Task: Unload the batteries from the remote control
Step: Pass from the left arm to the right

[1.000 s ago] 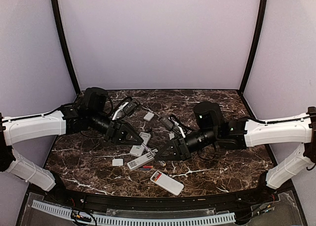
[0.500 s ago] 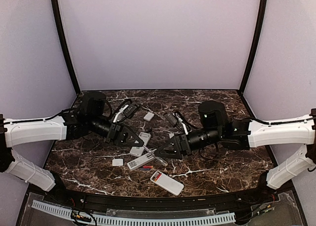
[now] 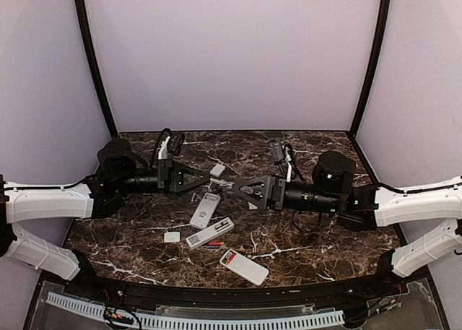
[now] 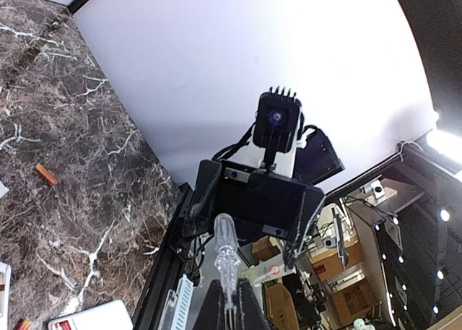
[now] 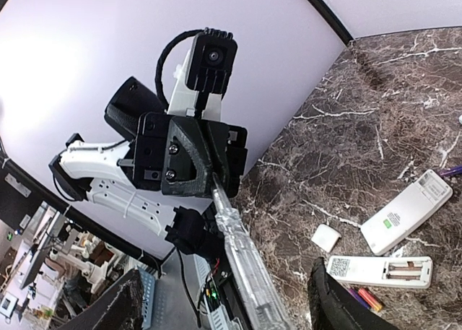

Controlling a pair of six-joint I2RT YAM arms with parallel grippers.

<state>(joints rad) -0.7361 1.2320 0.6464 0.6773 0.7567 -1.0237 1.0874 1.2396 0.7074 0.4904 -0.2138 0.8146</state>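
Clamping a clear tool (image 4: 224,247), the left end effector (image 4: 228,292) hides its base.

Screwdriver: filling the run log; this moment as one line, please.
left tool: shut on clear screwdriver | right tool: open, astride its other end | loose batteries beside open remote

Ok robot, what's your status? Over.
Left gripper shut on clear tool. Right gripper open around it. Loose batteries by open remote. Nothing in the way.
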